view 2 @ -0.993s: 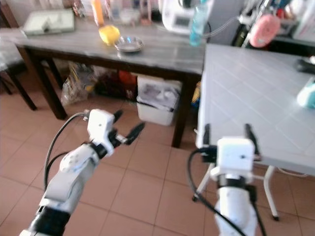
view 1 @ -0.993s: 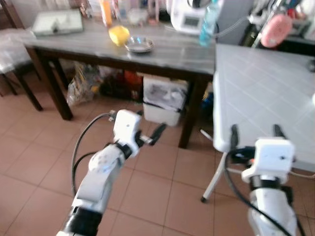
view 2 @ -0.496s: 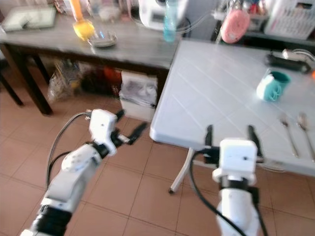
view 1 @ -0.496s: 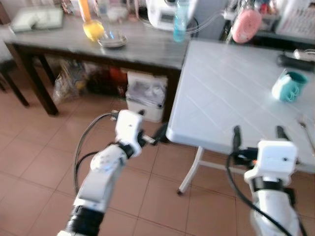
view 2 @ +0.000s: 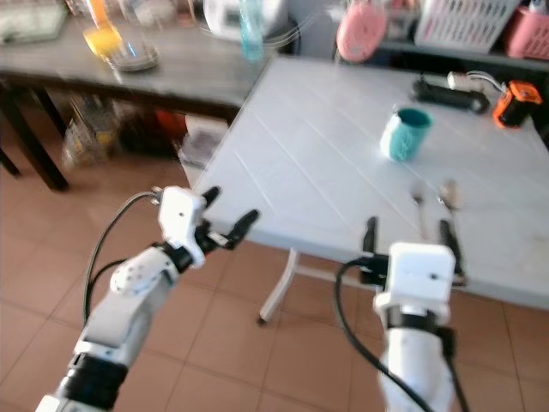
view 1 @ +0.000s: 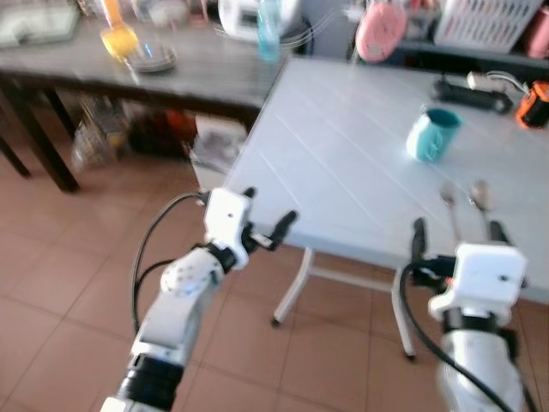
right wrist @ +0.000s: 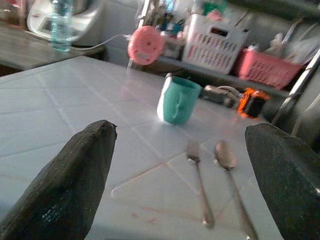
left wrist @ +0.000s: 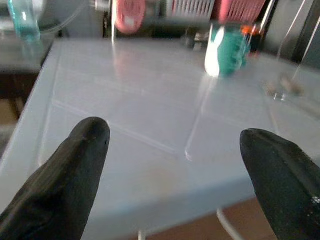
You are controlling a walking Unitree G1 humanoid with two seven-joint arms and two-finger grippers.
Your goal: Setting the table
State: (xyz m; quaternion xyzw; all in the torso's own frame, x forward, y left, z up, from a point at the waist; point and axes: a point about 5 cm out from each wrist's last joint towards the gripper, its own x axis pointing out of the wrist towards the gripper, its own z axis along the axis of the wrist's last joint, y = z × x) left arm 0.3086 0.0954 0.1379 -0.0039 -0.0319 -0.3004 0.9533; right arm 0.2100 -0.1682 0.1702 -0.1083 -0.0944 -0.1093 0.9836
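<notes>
Early stage of table setting, as judged from the layout. White tiled surface across the centre and right of the frame, mostly bare. Teal mug upright toward the upper right. Fork and spoon lying side by side, close but apart, nearer the front edge, below the mug in the frame. No plate laid. Cutlery and mug apparently not yet arranged as a place setting; most of the task judged still to do.

Left hand at centre left of the frame, raised before the corner of the surface, fingers spread wide, holding nothing, touching nothing. Right hand at lower right, just at the front edge of the surface, fingers spread wide, empty; fork and spoon straight ahead between the fingertips in the wrist view, not touched.

Dark wooden side surface at upper left, carrying a metal dish, an orange object and a blue bottle; possibly a source of further items, though blurred.
</notes>
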